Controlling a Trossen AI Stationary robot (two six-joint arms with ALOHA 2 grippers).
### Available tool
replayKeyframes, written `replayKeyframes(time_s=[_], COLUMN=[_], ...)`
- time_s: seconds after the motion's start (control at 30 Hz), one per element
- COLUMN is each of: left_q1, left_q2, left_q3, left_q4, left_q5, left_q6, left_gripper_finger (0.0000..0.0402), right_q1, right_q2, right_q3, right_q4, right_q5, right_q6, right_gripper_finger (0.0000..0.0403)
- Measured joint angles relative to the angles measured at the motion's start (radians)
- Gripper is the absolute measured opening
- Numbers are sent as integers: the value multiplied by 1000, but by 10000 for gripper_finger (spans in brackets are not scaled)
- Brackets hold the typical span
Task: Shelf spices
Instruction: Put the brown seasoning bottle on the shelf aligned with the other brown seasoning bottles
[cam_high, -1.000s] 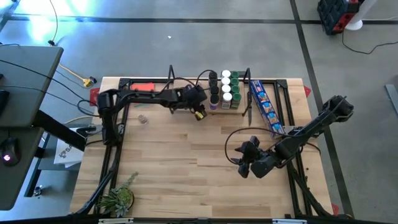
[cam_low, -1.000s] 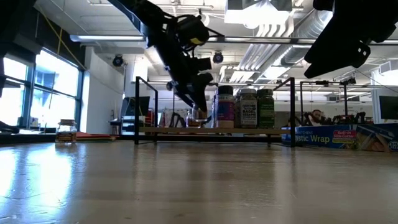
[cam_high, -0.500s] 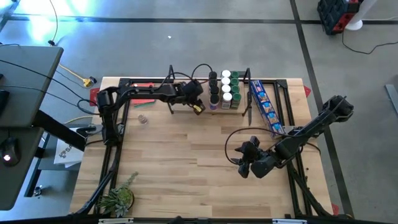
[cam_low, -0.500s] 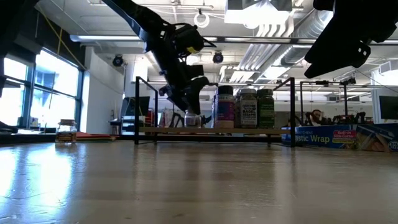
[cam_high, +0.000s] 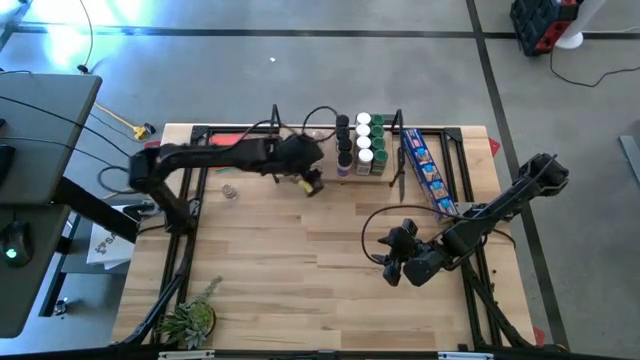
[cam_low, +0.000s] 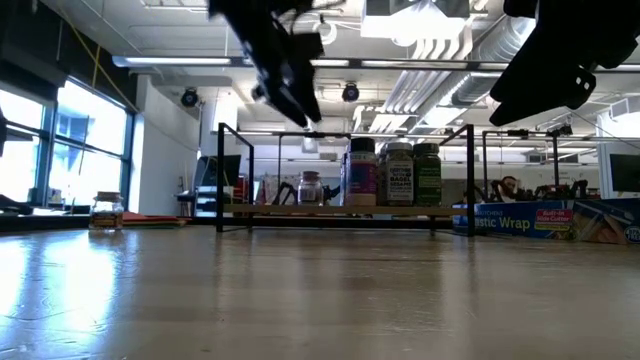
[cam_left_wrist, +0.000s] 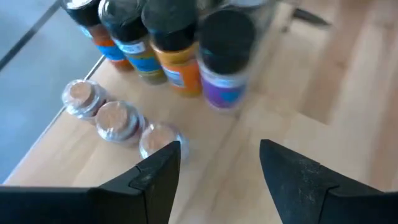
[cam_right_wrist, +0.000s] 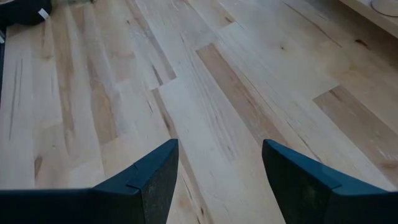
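Spice jars (cam_high: 359, 145) crowd the shelf (cam_low: 340, 209); both tools, left (cam_left_wrist: 219, 163) and right (cam_right_wrist: 219, 163), gape empty.

Both arms are matte black, built of jointed tubular links. The left arm (cam_high: 215, 158) carries a small yellow marking near its wrist, and the right arm (cam_high: 500, 208) trails a looping black cable. The fingers (cam_left_wrist: 292, 180) are dark, flat, angular blades.
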Motion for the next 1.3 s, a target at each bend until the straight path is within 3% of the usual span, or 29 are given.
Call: replayKeyframes(time_s=[0.2,0.37,0.53,0.67,0.87,1.03,1.3], left_q1=[-123,-206,-247,-202,-46,87,212], left_q2=[-174,-296,-423,-501,-541,-540,-511], left_q3=[1,-47,-231,-414,-604,-674,-721], left_q4=[-325,-666,-825,-804,-700,-578,-427], left_q5=[-164,-239,-233,-177,-134,-86,-45], left_q6=[-74,-350,-630,-688,-626,-500,-374], left_gripper_finger=[216,216,216,221,261,298,303], right_q1=[0,0,0,0,-5,-5,-5], right_q2=[0,0,0,0,0,0,0], right_q3=[0,0,0,0,0,0,0], right_q4=[0,0,0,0,0,0,0], right_q5=[-2,-1,2,2,2,2,2], right_q6=[0,0,-7,-19,-27,-27,-8], right_gripper_finger=[227,227,227,227,227,227,227])
